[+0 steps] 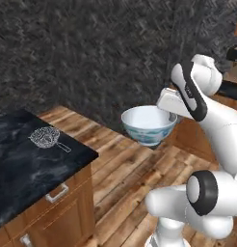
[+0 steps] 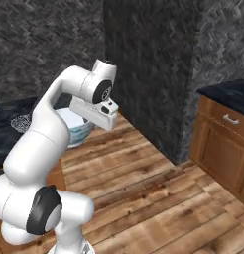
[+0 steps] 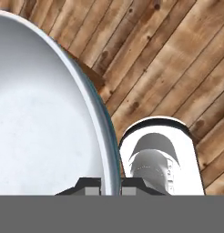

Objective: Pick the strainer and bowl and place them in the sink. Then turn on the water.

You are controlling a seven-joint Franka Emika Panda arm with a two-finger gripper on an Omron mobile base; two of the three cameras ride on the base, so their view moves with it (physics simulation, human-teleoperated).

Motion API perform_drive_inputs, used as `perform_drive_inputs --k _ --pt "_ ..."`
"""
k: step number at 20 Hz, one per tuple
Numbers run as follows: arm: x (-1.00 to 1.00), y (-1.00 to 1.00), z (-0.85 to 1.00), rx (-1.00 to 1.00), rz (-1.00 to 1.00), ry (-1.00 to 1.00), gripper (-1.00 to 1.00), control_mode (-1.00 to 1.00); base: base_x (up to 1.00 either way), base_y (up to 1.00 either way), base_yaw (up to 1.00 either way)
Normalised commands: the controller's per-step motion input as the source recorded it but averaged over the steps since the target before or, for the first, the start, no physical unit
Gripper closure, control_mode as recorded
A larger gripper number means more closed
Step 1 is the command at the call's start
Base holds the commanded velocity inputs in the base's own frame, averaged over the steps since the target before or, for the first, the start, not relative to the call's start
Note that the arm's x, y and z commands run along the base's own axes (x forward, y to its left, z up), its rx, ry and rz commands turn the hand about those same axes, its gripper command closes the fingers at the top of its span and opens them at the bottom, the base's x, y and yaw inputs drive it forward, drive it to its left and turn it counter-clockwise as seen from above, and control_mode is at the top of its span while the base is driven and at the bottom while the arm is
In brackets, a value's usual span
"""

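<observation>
Two task items are on record. The bowl [image 1: 148, 124], white ceramic with a blue-green pattern on its outer wall, is held in the air above the wooden plank floor [image 1: 121, 169], upright, opening facing up, beyond the corner of the black marble counter [image 1: 24, 164]. The gripper [image 3: 110, 186] is closed on the bowl's rim: in the hand view one dark fingertip [image 3: 89, 185] sits inside the wall and the other outside it, with the rim pinched between them. In the left base view the white hand meets the bowl at its right edge; the fingertips themselves are not distinguishable there. In the right base view the bowl [image 2: 74, 130] shows partly behind the arm, below the hand.

The strainer [image 1: 45, 137], a small silver wire-mesh basket with a thin straight handle, lies on the black counter near its far edge, handle pointing toward the counter's corner, well apart from the bowl. A wooden cabinet [image 1: 53, 212] with a pale bar handle sits under that counter. The bowl's interior appears empty.
</observation>
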Motion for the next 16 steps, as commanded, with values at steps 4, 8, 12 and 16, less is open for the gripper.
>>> perform_drive_inputs --k 4,8,12,16 --pt "0.0 0.0 0.0 0.0 0.0 0.0 1.0 1.0 0.0 -0.15 -0.88" --pt "0.0 0.0 0.0 0.0 0.0 0.0 1.0 1.0 0.0 -0.17 -0.88" --pt "0.0 0.0 0.0 0.0 0.0 0.0 1.0 1.0 0.0 -0.2 -0.87" --pt "0.0 0.0 0.0 0.0 0.0 0.0 1.0 1.0 0.0 -0.17 -0.88"
